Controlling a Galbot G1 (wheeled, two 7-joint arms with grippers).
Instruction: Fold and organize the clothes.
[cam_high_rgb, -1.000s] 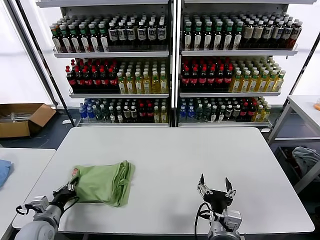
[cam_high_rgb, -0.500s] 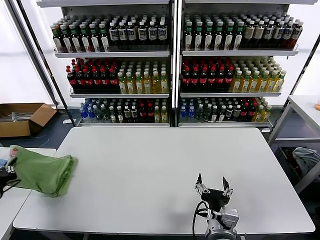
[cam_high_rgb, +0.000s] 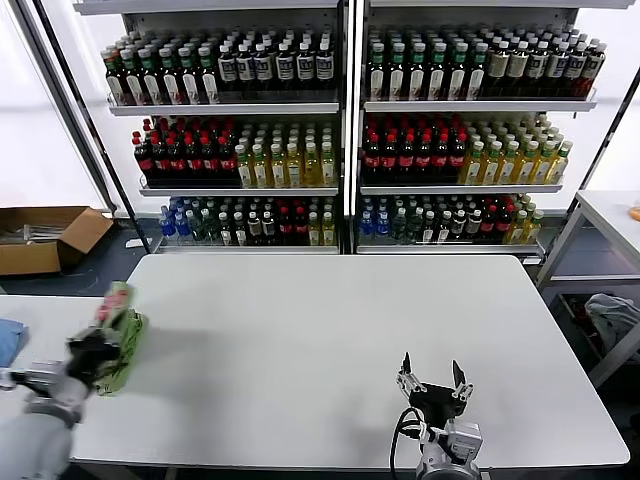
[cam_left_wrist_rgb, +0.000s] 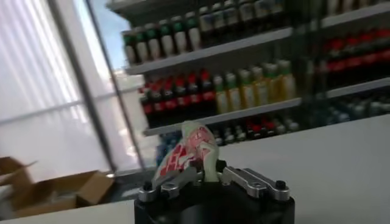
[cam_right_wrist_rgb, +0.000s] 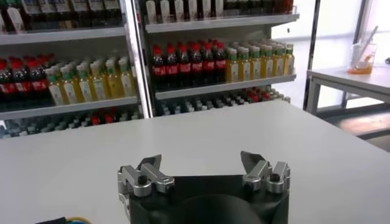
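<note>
The right gripper (cam_high_rgb: 431, 380) sat at about five o'clock over the white table (cam_high_rgb: 330, 340), its fingers (cam_right_wrist_rgb: 149, 171) spread wide and holding nothing. At nine o'clock, at the table's left edge, the left gripper (cam_high_rgb: 100, 348) was clamped on the folded green shirt (cam_high_rgb: 120, 325), whose red-and-white checks faced outward.

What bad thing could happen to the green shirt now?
1. The left gripper pinches only a bit of the folded shirt at the table edge, so it might slip and drop in the gap.
2. Dangling, the shirt could come unfolded.
The right gripper waits open, too far off to help.
</note>
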